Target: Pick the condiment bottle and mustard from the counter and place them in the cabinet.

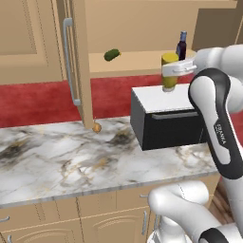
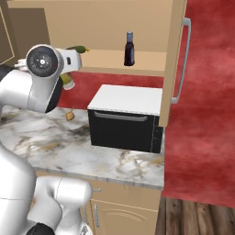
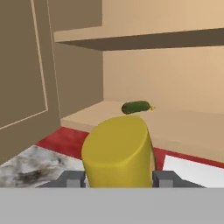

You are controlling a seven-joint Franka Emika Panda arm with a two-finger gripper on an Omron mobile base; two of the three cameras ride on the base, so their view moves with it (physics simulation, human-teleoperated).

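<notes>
My gripper (image 1: pixel 176 67) is shut on the mustard (image 1: pixel 169 71), a yellow squeeze bottle held in the air above the microwave, just in front of the cabinet shelf (image 1: pixel 137 61). In the hand view the mustard (image 3: pixel 116 153) sits between my fingertips (image 3: pixel 72 178), facing the open cabinet. The condiment bottle (image 1: pixel 182 46), dark with a blue-grey cap, stands upright on that shelf, just behind the mustard; it is also seen from the right (image 2: pixel 129 49). The marble counter (image 1: pixel 71 156) lies below.
A green pickle-like thing (image 1: pixel 112 55) lies on the shelf to the left. The black-and-white microwave (image 1: pixel 166 118) stands under my hand. The open cabinet door (image 1: pixel 78 61) with its grey bar handle (image 1: pixel 69 61) hangs at the left. A small brown ball (image 1: pixel 97 127) rests on the counter.
</notes>
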